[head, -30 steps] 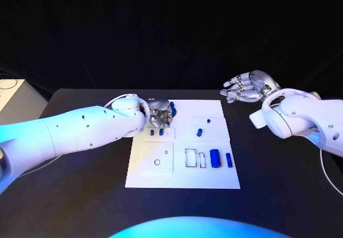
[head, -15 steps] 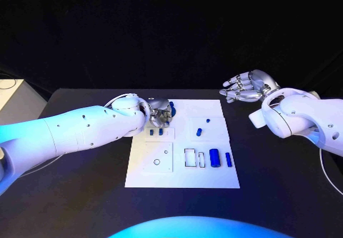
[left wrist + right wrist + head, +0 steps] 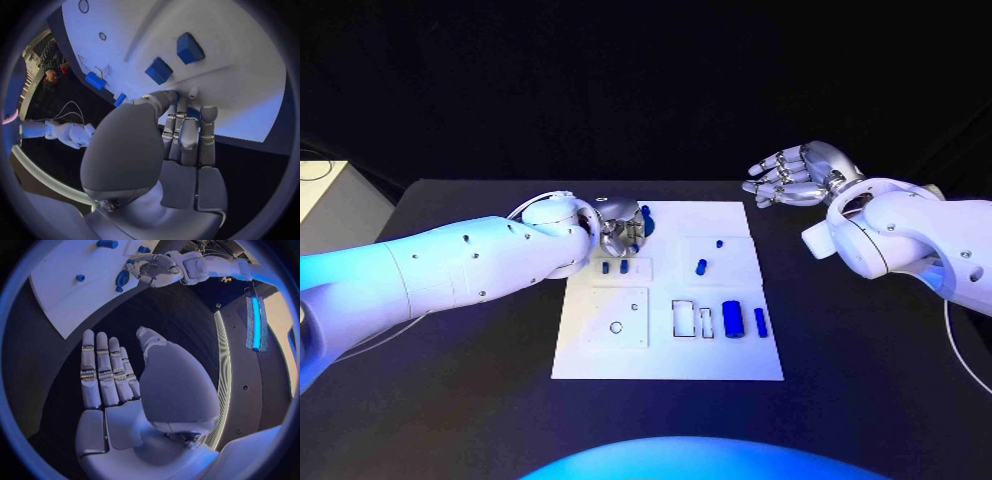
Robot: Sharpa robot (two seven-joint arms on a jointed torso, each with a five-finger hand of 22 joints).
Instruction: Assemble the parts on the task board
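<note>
The left hand (image 3: 620,228) is at the far left corner of the white board (image 3: 671,360), fingers curled down onto it. In the left wrist view the fingertips (image 3: 193,93) press close together around a blue part (image 3: 645,213), which shows only a little between them; in the head view the part shows as a small blue tip at the fingertips. So the hand holds this part, approx upright, over the board's far left edge.

Near the hand, toward the robot, two small blue blocks (image 3: 615,267) stand side by side in a raised square of the board. More to the right there is a slanted blue pin (image 3: 702,266) and a tiny blue dot (image 3: 720,243) beyond it. In the near row sit a white frame w/ dark outline (image 3: 684,318), a narrow white slot (image 3: 708,322), a thick blue cylinder (image 3: 733,319) and a thin blue rod (image 3: 762,321). On the left near square there is a dark ring (image 3: 617,327) and a small hole (image 3: 636,308).

The right hand (image 3: 792,175) is well apart from the board, raised beyond its far right corner over the black table (image 3: 473,400). Its fingers are stretched and close together, palm empty, as the right wrist view shows (image 3: 115,375)
</note>
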